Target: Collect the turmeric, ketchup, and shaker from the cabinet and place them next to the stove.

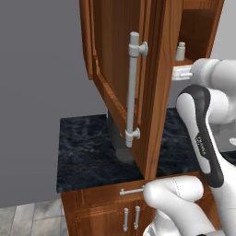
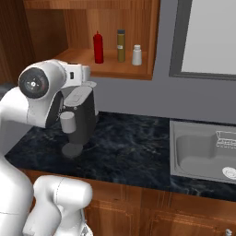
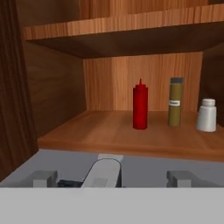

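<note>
The gripper (image 3: 111,177) is standing with its jaws spread wide and holding nothing, facing into the open cabinet (image 2: 78,27) from in front of its lower shelf. In the hand view its two finger tips (image 3: 43,178) are showing at the bottom edge, far apart from each other, with the shelf's front edge just beyond them.

The ketchup (image 3: 140,105), a slim red bottle with a pointed nozzle, is standing upright on the lower shelf, well apart from the gripper and slightly to the right of its centre line in the hand view. Nothing is lying between the jaws and the bottle.

Three containers are standing in one row on that shelf, none touching another:
- one ketchup bottle, leftmost;
- one turmeric (image 3: 175,102) jar, tall and olive-brown with a dark cap and a pale label, in the middle;
- one shaker (image 3: 206,115), short and whitish, rightmost.

All three are upright. Their contents cannot be judged.

The cabinet door (image 1: 124,69) is hanging open, its long grey bar handle (image 1: 132,87) facing the left base camera. Below, a dark marbled counter (image 2: 129,143) is carrying one grey coffee machine (image 2: 79,117) under the cabinet, and one steel sink (image 2: 203,152) is sitting to the right.
</note>
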